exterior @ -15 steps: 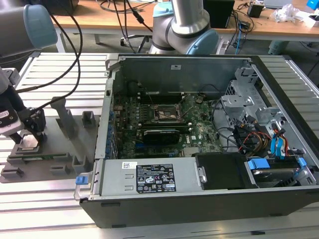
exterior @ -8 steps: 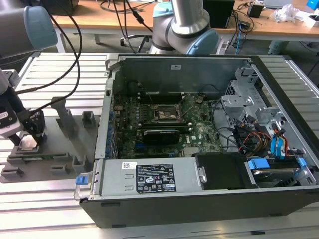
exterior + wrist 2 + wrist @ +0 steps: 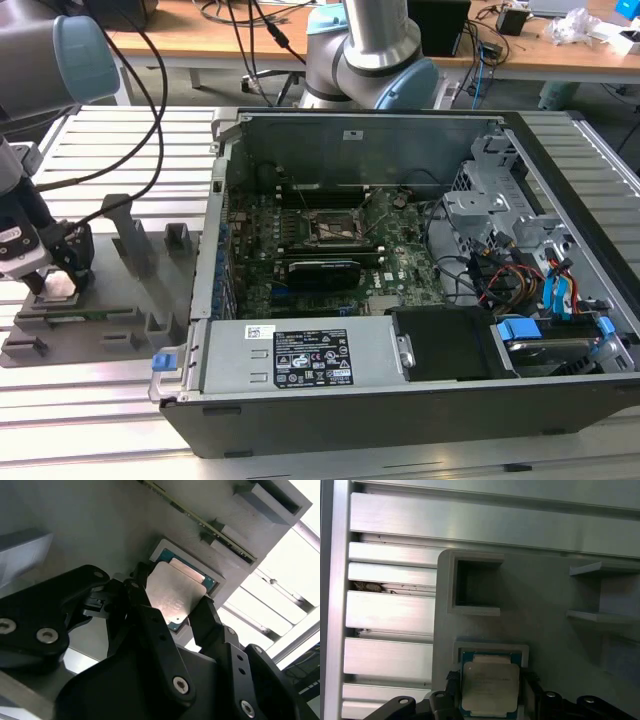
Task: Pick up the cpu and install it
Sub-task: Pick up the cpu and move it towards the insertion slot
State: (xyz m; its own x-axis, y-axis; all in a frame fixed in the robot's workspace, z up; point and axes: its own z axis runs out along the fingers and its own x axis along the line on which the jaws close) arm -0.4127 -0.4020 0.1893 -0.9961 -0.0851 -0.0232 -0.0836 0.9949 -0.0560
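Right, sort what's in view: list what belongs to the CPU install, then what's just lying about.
For the job:
cpu, in its pocket
gripper, at the cpu
grey holder tray
socket on the motherboard

Lying about:
black expansion card
drive cables
labelled metal box

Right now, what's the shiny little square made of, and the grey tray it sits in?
The cpu: its top looks like metal, silvery and matt, catching a soft glare. Its thin green rim is probably circuit board. The grey tray looks like plastic, dull and evenly coloured, perhaps printed; the look leaves that open.
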